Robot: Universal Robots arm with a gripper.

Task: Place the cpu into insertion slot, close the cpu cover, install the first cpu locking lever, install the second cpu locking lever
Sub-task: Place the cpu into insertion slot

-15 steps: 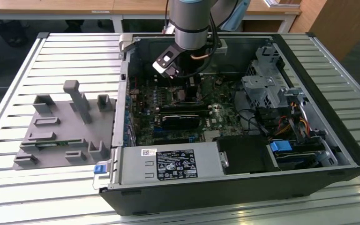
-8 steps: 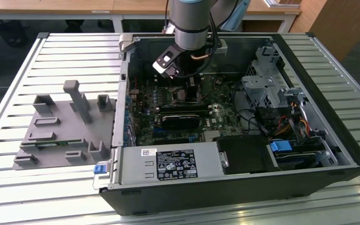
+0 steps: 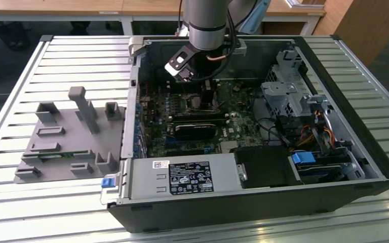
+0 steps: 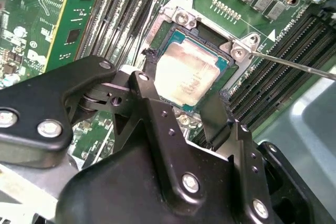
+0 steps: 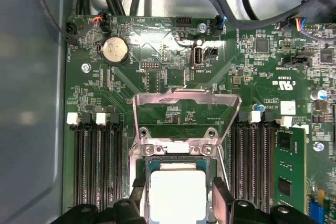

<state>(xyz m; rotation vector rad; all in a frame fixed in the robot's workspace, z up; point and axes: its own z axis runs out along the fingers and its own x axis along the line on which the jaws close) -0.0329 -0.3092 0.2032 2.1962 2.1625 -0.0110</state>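
An open black computer case (image 3: 235, 215) lies on a slatted metal table (image 3: 46, 207), and beside it, toward the exterior view's left, sits a grey plastic holder tray (image 3: 59, 147) with upright posts. Inside the case a labelled silver power supply (image 3: 181, 177) runs along the near wall, with a blue tab (image 3: 109, 181) at its end. A metal drive cage (image 3: 282, 96) and coloured cables (image 3: 316, 134) crowd the right side. On the green circuit board (image 5: 173, 40), the first wrist view shows a round coin battery (image 5: 114, 50), rows of black memory slots (image 5: 94, 166) and a green memory stick (image 5: 287, 169).
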